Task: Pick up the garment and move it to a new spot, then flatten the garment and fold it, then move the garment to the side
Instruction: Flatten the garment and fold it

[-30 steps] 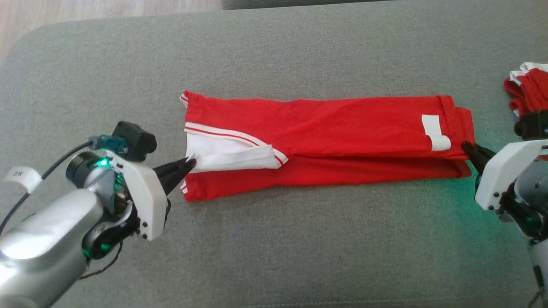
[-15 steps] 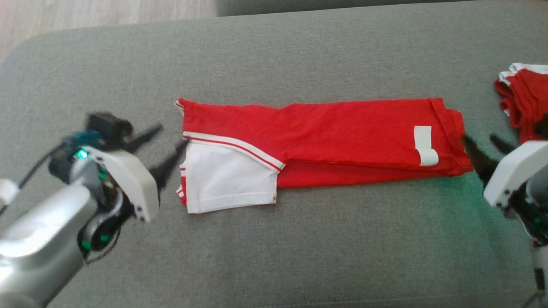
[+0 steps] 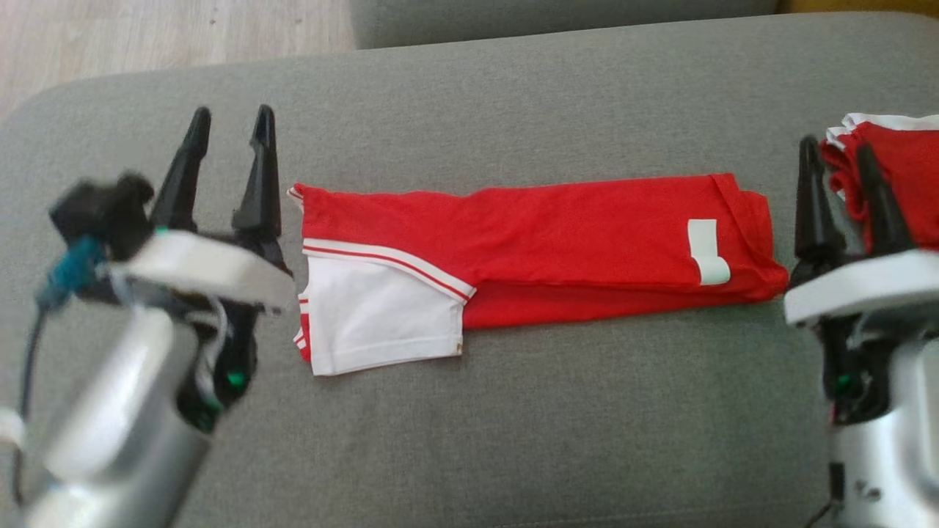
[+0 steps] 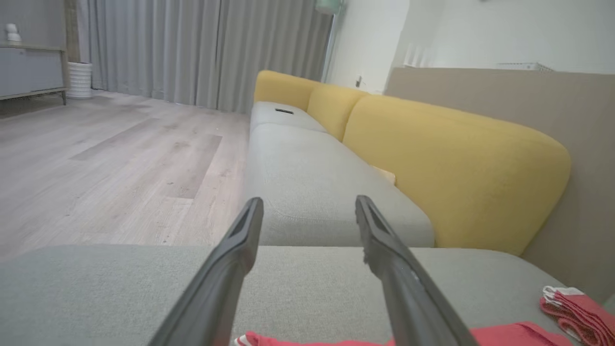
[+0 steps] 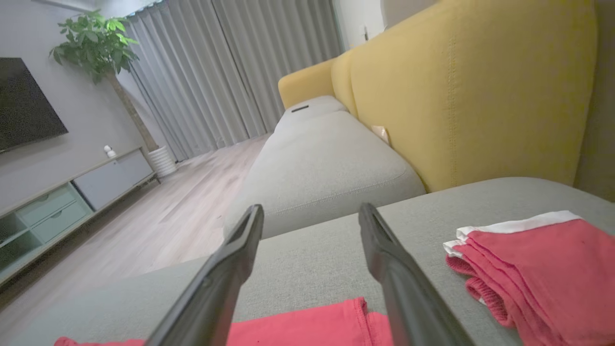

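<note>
Pale wood floor (image 3: 147,37) lies far left. Above the grey fabric seat cushion (image 3: 513,440) the left pincer (image 3: 232,114) gapes empty. The folded red-and-white cloth garment (image 3: 528,235) lies flat at centre. The right pincer (image 3: 836,145) gapes too, near a red folded pile (image 3: 895,161).

Head view: left arm (image 3: 125,396) and right arm (image 3: 880,411) smeared by blur, outlines soft. Folded red pile (image 3: 899,169) at 3 o'clock cut by frame edge, partly behind fingers of right end effector (image 3: 836,143).
Left wrist view: garment (image 4: 519,337) cut by bottom edge, thin strip visible at 5 o'clock. Small dark object (image 4: 284,111) on far sofa seat (image 4: 283,117) too small to tell.
Right wrist view: garment again cut at 6 o'clock.
</note>
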You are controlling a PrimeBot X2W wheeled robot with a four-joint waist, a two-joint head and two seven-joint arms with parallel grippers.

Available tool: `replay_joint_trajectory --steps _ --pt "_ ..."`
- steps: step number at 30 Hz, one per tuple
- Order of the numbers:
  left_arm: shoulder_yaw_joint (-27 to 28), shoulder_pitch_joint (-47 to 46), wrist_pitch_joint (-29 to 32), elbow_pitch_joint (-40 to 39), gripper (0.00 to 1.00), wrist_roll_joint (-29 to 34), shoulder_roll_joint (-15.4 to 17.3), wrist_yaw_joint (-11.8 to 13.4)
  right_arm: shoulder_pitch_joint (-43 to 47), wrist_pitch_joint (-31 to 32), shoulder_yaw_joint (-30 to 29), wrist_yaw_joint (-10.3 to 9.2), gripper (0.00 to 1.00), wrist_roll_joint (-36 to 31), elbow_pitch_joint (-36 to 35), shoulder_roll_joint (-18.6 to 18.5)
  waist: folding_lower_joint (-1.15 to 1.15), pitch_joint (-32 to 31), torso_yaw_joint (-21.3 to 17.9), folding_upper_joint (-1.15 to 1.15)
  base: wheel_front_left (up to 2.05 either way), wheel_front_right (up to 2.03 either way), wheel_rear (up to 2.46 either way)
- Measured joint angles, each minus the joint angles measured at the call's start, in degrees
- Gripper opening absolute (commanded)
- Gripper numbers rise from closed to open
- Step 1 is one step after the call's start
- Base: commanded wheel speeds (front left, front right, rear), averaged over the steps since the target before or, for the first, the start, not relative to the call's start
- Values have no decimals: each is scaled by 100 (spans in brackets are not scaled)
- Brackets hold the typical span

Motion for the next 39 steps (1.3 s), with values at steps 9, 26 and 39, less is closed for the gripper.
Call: replay_joint_trajectory --steps 9,26,39 --pt "1510 1899 -11 -110 100 1658 -1522 -693 404 -1745 358 0 100 -614 894 113 0 -119 -90 0 0 0 0" --pt "2359 2111 -11 -20 100 2657 -2134 -1812 306 -1968 -8 0 100 -889 1995 140 0 112 134 0 0 0 0" --pt "2185 2056 -11 40 100 2587 -2142 -1814 -583 -1774 -557 0 100 -1121 3974 140 0 318 370 0 0 0 0"
